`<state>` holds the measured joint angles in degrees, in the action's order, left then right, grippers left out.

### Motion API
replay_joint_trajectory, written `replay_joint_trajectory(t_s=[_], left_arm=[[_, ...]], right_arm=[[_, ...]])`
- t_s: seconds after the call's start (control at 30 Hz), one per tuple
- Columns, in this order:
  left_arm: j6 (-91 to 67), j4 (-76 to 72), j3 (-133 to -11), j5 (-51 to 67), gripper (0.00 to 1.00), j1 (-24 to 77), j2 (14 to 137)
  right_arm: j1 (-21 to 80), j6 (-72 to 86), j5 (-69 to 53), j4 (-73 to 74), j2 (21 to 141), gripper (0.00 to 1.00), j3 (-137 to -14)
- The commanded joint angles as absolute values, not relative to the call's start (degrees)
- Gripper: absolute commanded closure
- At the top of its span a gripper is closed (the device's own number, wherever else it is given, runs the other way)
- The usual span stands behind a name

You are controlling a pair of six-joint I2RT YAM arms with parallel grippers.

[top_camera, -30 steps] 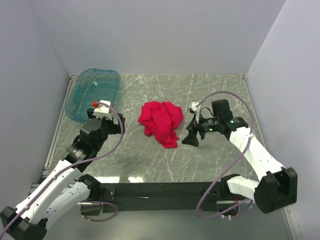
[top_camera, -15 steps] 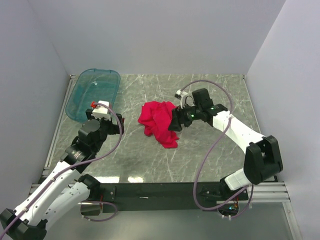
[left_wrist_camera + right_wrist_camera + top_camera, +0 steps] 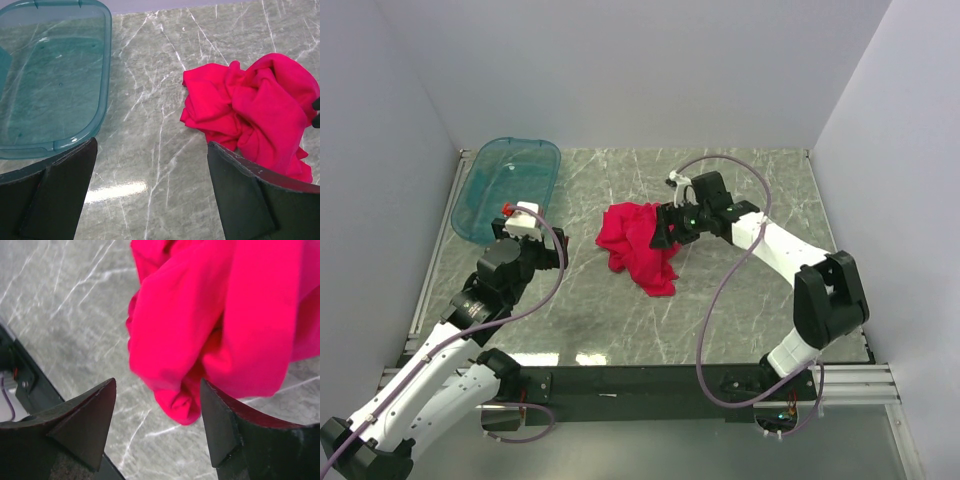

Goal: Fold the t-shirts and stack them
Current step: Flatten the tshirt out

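The red t-shirt (image 3: 638, 245) lies crumpled in a heap on the marble table, also seen in the left wrist view (image 3: 250, 107). My right gripper (image 3: 666, 231) is at the heap's right edge, open. A hanging fold of the t-shirt (image 3: 220, 325) sits between its fingers (image 3: 157, 392), near the right finger and apart from the left one. My left gripper (image 3: 532, 248) hovers to the left of the shirt, wide open over bare table (image 3: 152, 145), with nothing between its fingers.
A translucent teal tub (image 3: 507, 187) stands at the back left, close to the left gripper (image 3: 50, 85). Grey walls enclose the table on three sides. The black base rail (image 3: 650, 380) runs along the near edge.
My right arm has swung left from the bare table to the shirt's right edge, and its jaws have narrowed around a fold. The left arm has not moved.
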<state>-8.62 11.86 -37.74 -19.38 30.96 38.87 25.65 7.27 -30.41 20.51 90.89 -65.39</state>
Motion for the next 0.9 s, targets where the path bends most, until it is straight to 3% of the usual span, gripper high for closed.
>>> replay_joint_trajectory(t_s=[0.0, 0.33, 0.47, 0.5, 0.7, 0.87], left_arm=[[-8.09, 10.37, -39.20, -19.34, 0.03, 31.11, 38.93], [-8.35, 10.55, -39.37, -18.72, 0.03, 31.11, 39.64], [-8.26, 10.46, -39.20, -18.72, 0.03, 31.11, 39.64], [-8.17, 10.55, -39.29, -18.63, 0.03, 31.11, 39.64], [-8.17, 10.63, -39.46, -18.28, 0.03, 31.11, 39.90], [-8.26, 10.55, -39.29, -18.02, 0.03, 31.11, 39.46]], right_arm=[[26.10, 10.19, -27.25, 18.72, 93.59, 0.28, -68.90], [26.46, 11.25, -27.95, 20.74, 99.31, 0.37, -73.82], [26.46, 10.46, -27.52, 22.32, 99.50, 0.55, -75.49], [26.37, 9.33, -27.42, 22.76, 99.06, 0.66, -75.85], [25.14, 6.16, -25.93, 23.73, 92.03, 1.00, -74.18], [19.35, 3.61, -24.70, 23.64, 84.22, 1.00, -71.37]])
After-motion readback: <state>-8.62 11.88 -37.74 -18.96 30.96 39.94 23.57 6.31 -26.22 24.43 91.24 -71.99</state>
